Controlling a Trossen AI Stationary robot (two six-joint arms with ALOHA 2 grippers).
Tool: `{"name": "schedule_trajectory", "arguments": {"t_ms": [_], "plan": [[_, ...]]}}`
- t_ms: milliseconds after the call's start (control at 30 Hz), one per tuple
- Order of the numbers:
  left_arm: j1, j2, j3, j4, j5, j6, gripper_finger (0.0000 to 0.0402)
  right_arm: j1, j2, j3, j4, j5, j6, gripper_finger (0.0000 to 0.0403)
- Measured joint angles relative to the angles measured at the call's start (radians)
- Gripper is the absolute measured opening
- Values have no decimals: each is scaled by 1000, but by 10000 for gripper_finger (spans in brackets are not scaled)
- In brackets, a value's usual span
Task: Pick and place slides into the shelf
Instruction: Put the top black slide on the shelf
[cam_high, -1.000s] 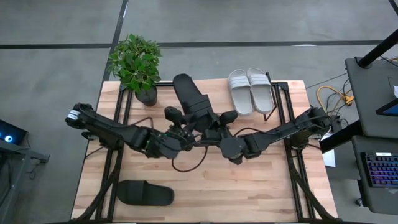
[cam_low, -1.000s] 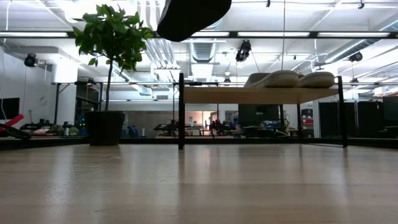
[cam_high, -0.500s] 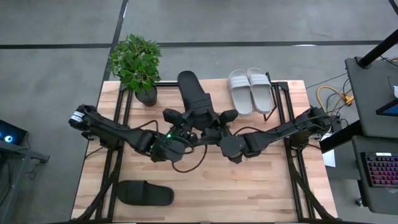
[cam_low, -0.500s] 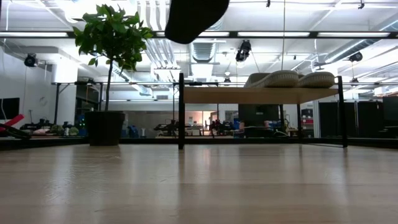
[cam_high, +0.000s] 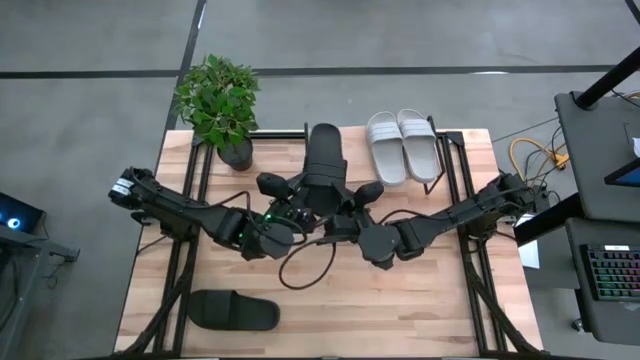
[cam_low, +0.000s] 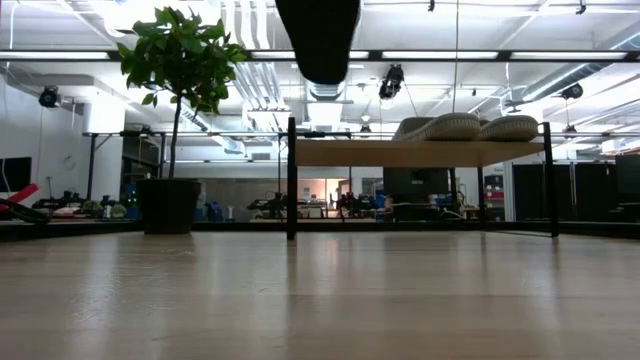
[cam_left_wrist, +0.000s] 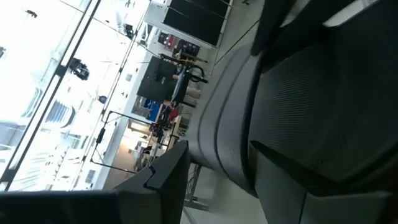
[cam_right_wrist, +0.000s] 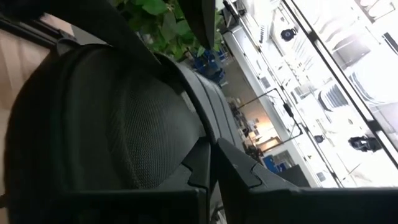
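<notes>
**Black slide held aloft by the right arm**

Going left to right: a second matte black slide sandal is lying at the table's near left. The left gripper is still part open and only the right gripper is pinching the raised matte black slide, its toe pointing at the low wooden-topped shelf, left of the grey-white pair. Uneven pull could twist it loose. The fingertips are hidden beneath it.

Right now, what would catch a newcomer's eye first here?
A black slide held up in the air by the right claw, near the shelf. Two white slides already sit on that shelf, and a second black slide lies on the table's near left.
</notes>
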Motion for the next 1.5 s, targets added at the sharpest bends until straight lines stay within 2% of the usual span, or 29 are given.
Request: {"name": "schedule_trajectory", "arguments": {"t_ms": [167, 400, 633, 833, 1500], "plan": [[1, 0, 1, 7, -10, 0, 146, 2, 0, 0, -1, -6, -4, 8], [1, 0, 1, 7, 0, 0, 95, 3, 0, 0, -1, -9, -6, 8], [1, 0, 1, 7, 2, 0, 67, 3, 0, 0, -1, -14, -16, 8], [1, -1, 0, 8, 2, 46, 8, 3, 0, 0, -1, -32, -18, 8], [3, -1, 0, 9, 6, 69, 1, 4, 0, 0, -1, -31, -59, 16]]}}
